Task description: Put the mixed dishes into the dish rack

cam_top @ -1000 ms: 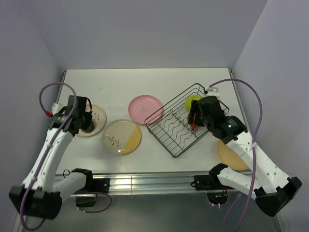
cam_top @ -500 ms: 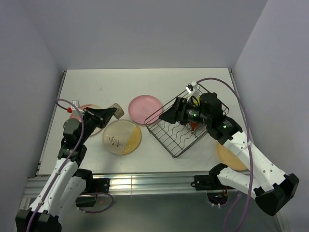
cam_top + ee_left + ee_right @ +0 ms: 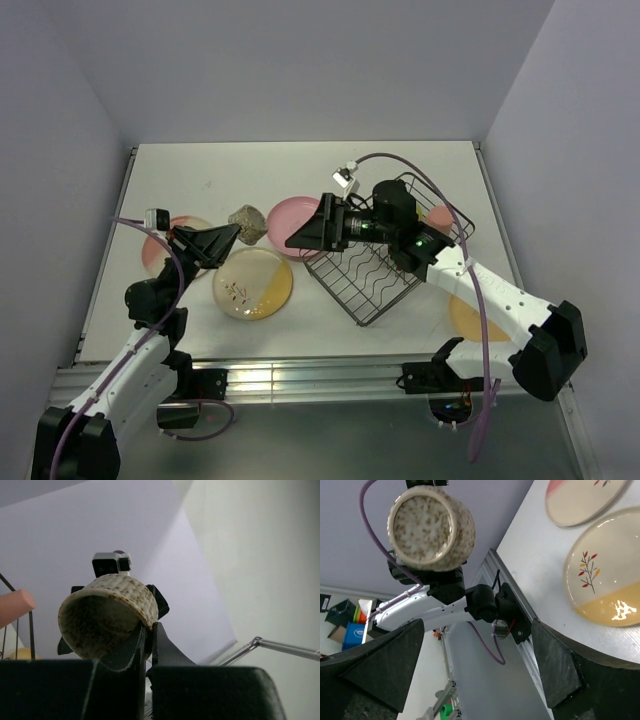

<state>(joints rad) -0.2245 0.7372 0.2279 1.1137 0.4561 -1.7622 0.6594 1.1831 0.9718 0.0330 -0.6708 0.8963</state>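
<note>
Holding the small grey cup (image 3: pixel 247 222) up above the table, L gripper (image 3: pixel 233 233) pinches its wall tight; cup's closed base faces R gripper (image 3: pixel 300 236), whose fingers stand spread wide, near the cup but not touching; dish rack (image 3: pixel 385 265) sits on the table behind R gripper; cream-yellow plate (image 3: pixel 253 283) lies flat under the cup; pink plate (image 3: pixel 295 215) partly hidden by R gripper.
</note>
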